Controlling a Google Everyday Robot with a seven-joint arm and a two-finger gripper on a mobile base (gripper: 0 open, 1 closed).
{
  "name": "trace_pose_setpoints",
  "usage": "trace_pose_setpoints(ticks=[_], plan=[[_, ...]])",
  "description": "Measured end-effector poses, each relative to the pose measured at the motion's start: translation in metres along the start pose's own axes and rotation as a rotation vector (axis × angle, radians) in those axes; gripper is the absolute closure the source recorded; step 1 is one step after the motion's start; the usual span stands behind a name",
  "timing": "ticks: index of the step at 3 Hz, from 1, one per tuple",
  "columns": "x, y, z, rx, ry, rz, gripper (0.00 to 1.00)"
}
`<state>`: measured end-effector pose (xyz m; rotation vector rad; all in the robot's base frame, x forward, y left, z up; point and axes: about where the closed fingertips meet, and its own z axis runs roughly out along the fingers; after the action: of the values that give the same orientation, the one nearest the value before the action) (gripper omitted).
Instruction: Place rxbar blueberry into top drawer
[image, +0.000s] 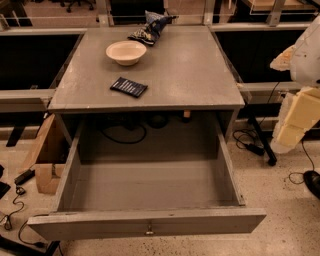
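Observation:
The rxbar blueberry (129, 87), a small flat dark navy wrapper with white lettering, lies on the grey table top (190, 75) near its front left. The top drawer (150, 222) is pulled fully open below the table's front edge, with nothing lying inside it. A small metal knob (149, 231) sits at the centre of its front panel. My gripper (296, 120) is at the far right edge of the view, off the table's right side well above the height of its top, well away from the bar. It holds nothing that I can see.
A cream bowl (126, 52) stands at the back left of the table top. A blue-and-white patterned snack bag (150, 26) lies behind it. A cardboard box (45, 160) stands on the floor at the left. Cables (250, 140) lie on the floor at the right.

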<state>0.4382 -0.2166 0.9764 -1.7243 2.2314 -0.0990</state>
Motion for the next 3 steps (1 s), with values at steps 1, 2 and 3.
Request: trace_pose_setpoints(ticks=[1,2,3], plan=[[-0.001,-0.002,0.003,0.002,-0.012,0.0,0.0],[-0.019,-0.029,0.038,0.02,-0.15,0.006,0.0],[-0.056,-0.052,0.088,0.017,-0.335,0.041,0.0]])
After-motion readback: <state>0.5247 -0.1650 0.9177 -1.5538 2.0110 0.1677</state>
